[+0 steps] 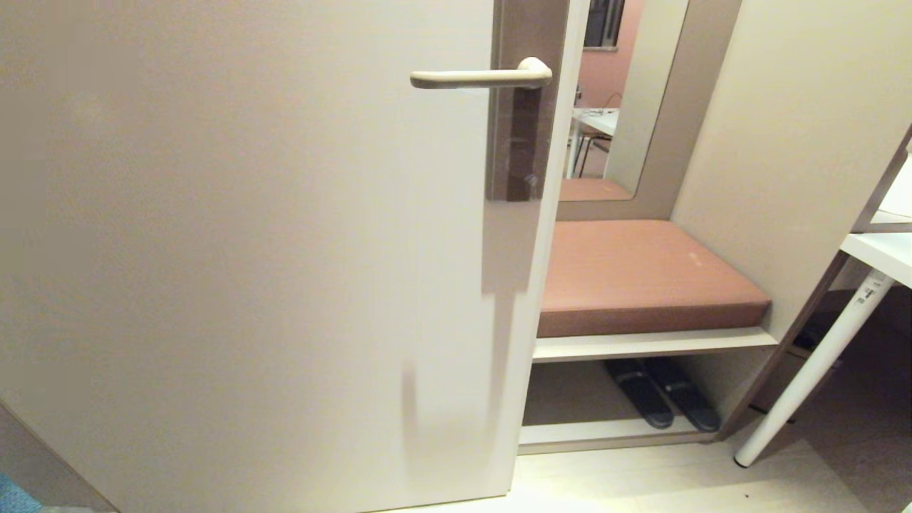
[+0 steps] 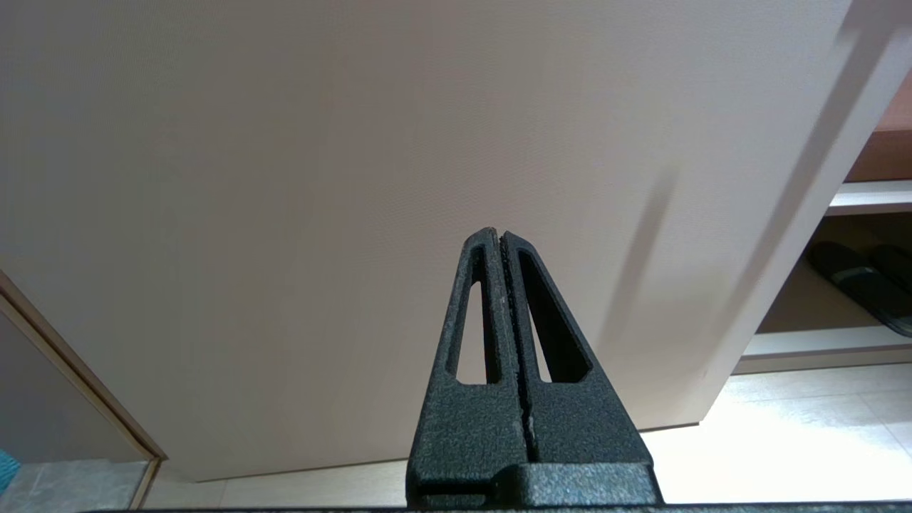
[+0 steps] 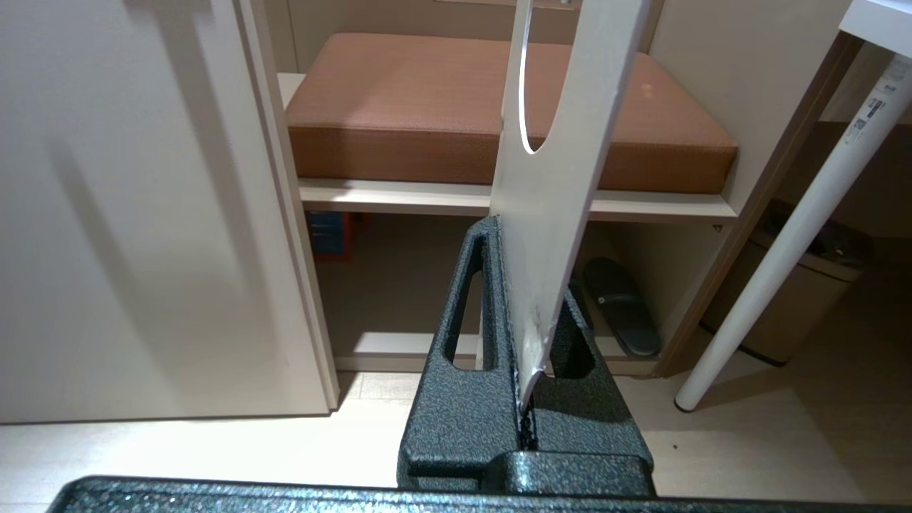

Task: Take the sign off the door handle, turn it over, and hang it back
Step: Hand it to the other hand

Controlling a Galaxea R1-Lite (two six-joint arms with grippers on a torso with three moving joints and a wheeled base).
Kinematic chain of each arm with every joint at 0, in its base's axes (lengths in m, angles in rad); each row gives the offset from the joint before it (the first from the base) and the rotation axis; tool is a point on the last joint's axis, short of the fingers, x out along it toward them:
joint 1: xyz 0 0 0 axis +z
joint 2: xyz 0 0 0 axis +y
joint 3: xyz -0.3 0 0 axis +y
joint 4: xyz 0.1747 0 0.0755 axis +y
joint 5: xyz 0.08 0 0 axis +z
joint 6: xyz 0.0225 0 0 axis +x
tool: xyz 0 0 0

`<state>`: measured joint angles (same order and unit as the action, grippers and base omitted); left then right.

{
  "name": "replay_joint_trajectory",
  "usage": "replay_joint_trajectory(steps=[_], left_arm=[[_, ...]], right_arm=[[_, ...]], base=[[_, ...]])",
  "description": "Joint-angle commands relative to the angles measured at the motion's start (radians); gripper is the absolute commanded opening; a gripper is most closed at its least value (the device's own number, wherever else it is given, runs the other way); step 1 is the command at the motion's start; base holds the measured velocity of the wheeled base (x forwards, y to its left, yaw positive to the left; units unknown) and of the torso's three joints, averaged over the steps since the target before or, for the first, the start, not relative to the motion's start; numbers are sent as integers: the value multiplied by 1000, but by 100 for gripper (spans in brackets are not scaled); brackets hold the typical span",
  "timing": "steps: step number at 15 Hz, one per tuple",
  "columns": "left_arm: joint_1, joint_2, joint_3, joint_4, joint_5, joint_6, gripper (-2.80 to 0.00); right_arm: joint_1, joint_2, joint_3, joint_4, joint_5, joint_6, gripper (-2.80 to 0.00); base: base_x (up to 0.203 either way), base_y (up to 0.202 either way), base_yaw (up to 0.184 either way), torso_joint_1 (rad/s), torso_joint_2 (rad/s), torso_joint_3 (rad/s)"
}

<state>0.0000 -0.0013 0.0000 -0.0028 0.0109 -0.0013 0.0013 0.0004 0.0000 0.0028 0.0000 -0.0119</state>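
In the right gripper, clamped tight between the fingers, sat the sign, white side showing, long axis running straight out from the tips, hole end farthest and cut off. No writing readable. The door handle was bare, lever pointing left. The left gripper was pressed together, empty.

Sign white, pinched edge-on; door handle level, bare.
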Motion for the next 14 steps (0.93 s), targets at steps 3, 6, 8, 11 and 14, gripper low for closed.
replay_joint_trajectory(steps=[3,6,8,11,14], left_arm=[[0,1,0,0,0,0,-280],[0,1,0,0,0,0,-280],[0,1,0,0,0,0,-280],[0,1,0,0,0,0,-280],[0,1,0,0,0,0,-280]], right_arm=[[0,0,0,0,0,0,-280],[0,0,0,0,0,0,-280],[0,0,0,0,0,0,-280],[0,0,0,0,0,0,-280],[0,0,0,0,0,0,-280]], base=[[0,0,0,0,0,0],[0,0,0,0,0,0],[0,0,0,0,0,0],[0,0,0,0,0,0],[0,0,0,0,0,0]])
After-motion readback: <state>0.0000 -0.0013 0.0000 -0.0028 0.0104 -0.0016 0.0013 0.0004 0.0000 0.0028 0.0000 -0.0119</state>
